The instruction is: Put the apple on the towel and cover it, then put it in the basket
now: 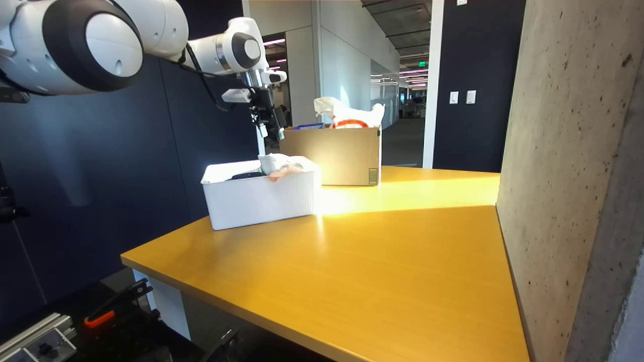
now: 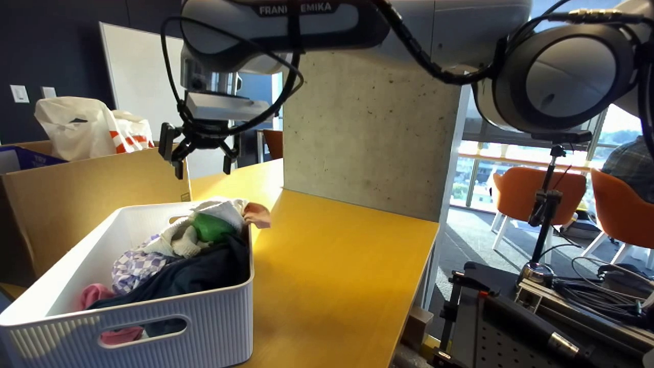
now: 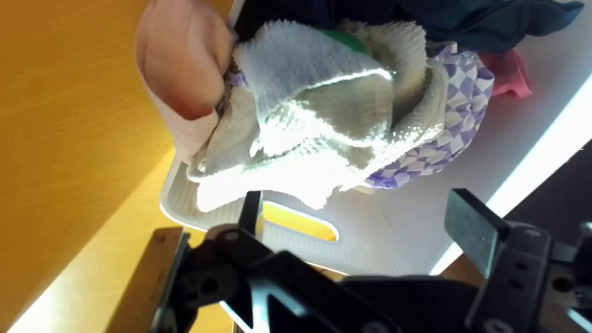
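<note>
The white ribbed basket (image 1: 256, 203) stands on the table; it also shows in an exterior view (image 2: 219, 312) and the wrist view (image 3: 370, 240). A cream-white towel (image 2: 225, 210) lies bunched in the basket at one end; in the wrist view the towel (image 3: 319, 83) is brightly lit. A green rounded thing, seemingly the apple (image 2: 212, 228), lies among the towel's folds, partly covered; a sliver of this green (image 3: 348, 40) shows in the wrist view. My gripper (image 2: 203, 168) is open and empty above that basket end, apart from the towel; its fingers (image 3: 354, 199) are wide apart.
Dark blue cloth (image 2: 204, 271), purple checked cloth (image 2: 135, 268) and pink cloth (image 2: 94, 295) also lie in the basket. A peach cloth (image 3: 185, 60) hangs over its rim. A cardboard box (image 1: 342, 156) with plastic bags stands beside it. A concrete pillar (image 1: 558, 151) bounds the table (image 1: 382, 261).
</note>
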You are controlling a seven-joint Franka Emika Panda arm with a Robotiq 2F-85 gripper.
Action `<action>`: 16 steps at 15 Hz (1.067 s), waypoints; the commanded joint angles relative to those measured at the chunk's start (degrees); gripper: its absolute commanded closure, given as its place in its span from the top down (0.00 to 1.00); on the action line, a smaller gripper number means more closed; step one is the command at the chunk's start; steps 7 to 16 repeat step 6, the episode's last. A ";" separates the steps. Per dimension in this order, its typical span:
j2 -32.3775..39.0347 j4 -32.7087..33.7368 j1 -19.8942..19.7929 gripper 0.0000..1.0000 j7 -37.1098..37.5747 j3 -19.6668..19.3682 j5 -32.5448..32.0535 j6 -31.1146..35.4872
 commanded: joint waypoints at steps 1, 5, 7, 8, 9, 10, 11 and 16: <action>-4.46 -1.25 -0.74 1.00 3.63 -0.40 0.46 -7.79; -7.21 -2.66 -1.58 1.00 8.11 -0.46 0.47 -17.03; -7.29 -2.84 -1.60 1.00 8.95 -0.56 0.21 -18.06; -7.29 -2.84 -1.60 1.00 8.95 -0.56 0.21 -18.06; -7.29 -2.84 -1.60 1.00 8.95 -0.56 0.21 -18.06; -7.29 -2.84 -1.60 1.00 8.95 -0.56 0.21 -18.06; -7.29 -2.84 -1.60 1.00 8.95 -0.56 0.21 -18.06; -7.29 -2.84 -1.60 1.00 8.95 -0.56 0.21 -18.06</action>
